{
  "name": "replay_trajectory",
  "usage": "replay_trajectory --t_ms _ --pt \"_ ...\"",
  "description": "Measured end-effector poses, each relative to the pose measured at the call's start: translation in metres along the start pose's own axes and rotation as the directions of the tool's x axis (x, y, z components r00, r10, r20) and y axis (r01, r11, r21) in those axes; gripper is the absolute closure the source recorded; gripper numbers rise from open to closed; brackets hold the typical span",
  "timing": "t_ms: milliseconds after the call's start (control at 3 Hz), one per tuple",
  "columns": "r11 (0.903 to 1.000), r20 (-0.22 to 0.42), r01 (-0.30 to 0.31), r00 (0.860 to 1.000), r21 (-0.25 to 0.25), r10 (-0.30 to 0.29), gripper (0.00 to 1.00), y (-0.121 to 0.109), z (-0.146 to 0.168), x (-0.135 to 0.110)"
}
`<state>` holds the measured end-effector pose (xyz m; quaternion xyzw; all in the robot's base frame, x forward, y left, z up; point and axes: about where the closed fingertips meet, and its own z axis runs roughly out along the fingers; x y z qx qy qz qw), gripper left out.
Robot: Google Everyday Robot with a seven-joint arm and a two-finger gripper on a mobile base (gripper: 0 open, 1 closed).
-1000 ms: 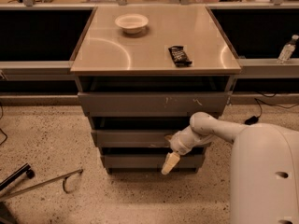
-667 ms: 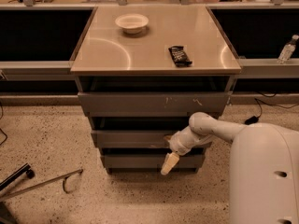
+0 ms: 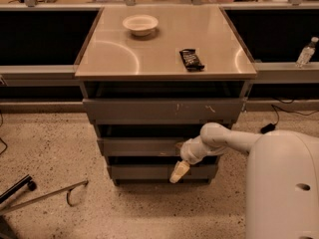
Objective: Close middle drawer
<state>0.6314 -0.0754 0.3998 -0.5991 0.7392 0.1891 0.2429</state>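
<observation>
The middle drawer (image 3: 139,146) is the plain grey front, second of three in the cabinet under the tan top. It stands only slightly out, about level with the lowest front. My gripper (image 3: 179,172) hangs at the end of the white arm coming from the lower right. Its wrist rests against the right part of the middle drawer's front, and its pale tip points down over the lowest front (image 3: 149,172).
The top drawer front (image 3: 164,111) bears pale scratch marks and juts forward. On the cabinet top lie a white bowl (image 3: 140,24) and a dark packet (image 3: 191,59). A water bottle (image 3: 305,53) stands on the right ledge. A metal bar (image 3: 45,195) lies on the floor at left.
</observation>
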Motion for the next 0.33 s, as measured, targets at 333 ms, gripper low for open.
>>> replay_trajectory --t_ms 333 --pt "1.0 0.0 0.0 1.0 0.0 0.0 0.0 0.0 0.0 0.0"
